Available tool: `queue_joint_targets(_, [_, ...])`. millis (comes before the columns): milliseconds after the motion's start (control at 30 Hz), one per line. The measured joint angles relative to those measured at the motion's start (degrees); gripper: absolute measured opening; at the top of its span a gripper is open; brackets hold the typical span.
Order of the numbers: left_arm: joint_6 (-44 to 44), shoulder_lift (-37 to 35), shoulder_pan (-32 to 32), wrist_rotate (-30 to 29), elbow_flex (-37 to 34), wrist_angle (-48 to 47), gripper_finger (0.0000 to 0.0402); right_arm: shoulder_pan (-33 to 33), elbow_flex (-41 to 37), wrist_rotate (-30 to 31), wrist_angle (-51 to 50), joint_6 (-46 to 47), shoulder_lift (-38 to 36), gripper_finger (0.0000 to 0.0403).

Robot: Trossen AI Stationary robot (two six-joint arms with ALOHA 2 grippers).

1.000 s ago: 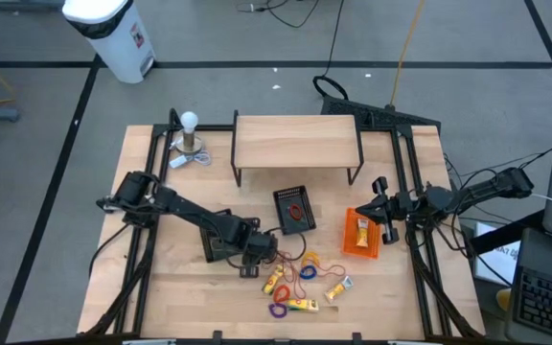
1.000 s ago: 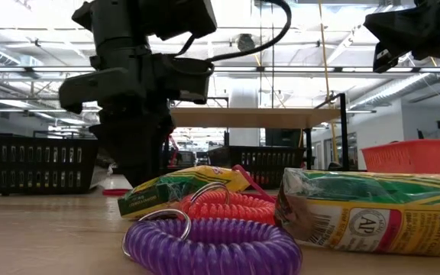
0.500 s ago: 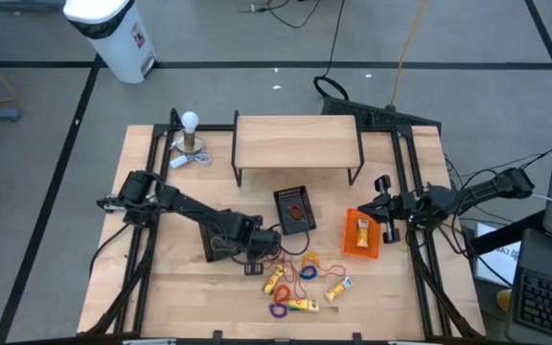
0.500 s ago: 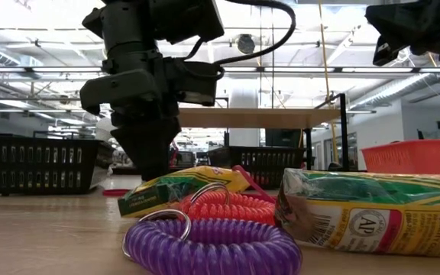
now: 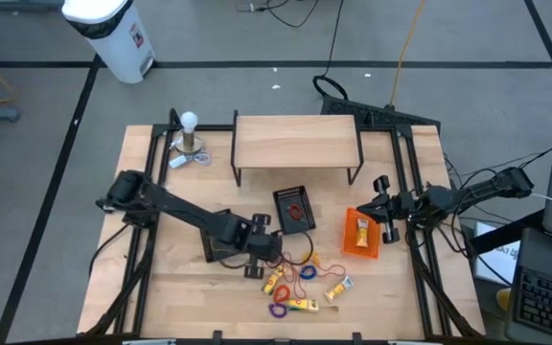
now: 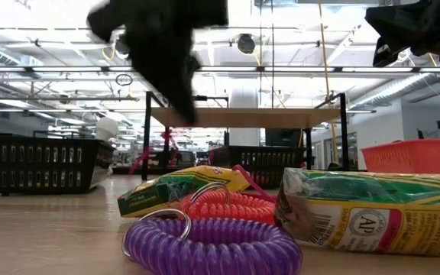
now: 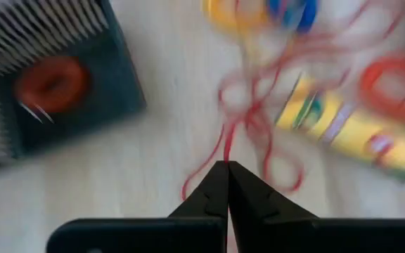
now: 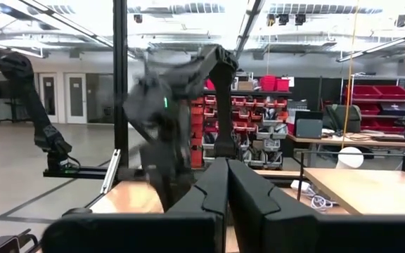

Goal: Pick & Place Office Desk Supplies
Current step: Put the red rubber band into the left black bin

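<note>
The left gripper (image 7: 227, 167) has its fingers pinched tight on a thin red elastic loop (image 7: 248, 126), which trails in tangled curves over the wood beside a yellow packet (image 7: 354, 130) and the black basket (image 7: 118, 91). The right gripper (image 5: 383, 206) waits near the orange bin (image 5: 359, 234), fingers pressed together.
</note>
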Motion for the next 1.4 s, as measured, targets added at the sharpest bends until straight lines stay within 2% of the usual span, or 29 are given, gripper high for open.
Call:
queue_joint_targets(167, [2.15,-4.86,-0.82,-1.07,2.1,-0.91,0.0001,0.0,0.0,0.01,-0.18,0.0,0.07,0.0004])
queue_joint_targets(400, [2.75,-10.41,-1.09,-7.26,2.14,-1.89,0.0001,0.0,0.0,0.01,-0.14,1.43,0.06,0.0004])
queue_joint_targets(633, [4.9,-16.89,-1.89,-8.54,2.23,0.9,0.0,0.0,0.04,0.07,-1.07,1.31,0.26,0.0004])
queue_joint_targets(733, [6.84,-20.85,-1.87,-11.4,2.23,2.05,0.0,0.0,0.04,0.22,-2.07,2.34,0.27,0.0004])
queue_joint_targets(967, [10.93,-29.97,0.34,-11.1,0.16,1.0,0.0,0.0,0.04,0.35,-2.26,2.58,0.27,0.0004])
queue_joint_targets(1067, [13.63,-34.71,0.95,-13.04,-2.57,-0.99,0.0,0.0,0.04,0.35,-3.46,2.22,0.26,0.0004])
queue_joint_targets(1167, [14.31,-40.2,1.98,-12.35,-6.89,-0.67,0.0,0.0,0.04,0.39,-4.21,1.52,0.27,0.0004])
queue_joint_targets(1400, [13.46,-56.6,3.25,-3.99,-20.13,2.88,0.0,0.0,0.02,0.24,-5.55,1.39,0.27,0.0004])
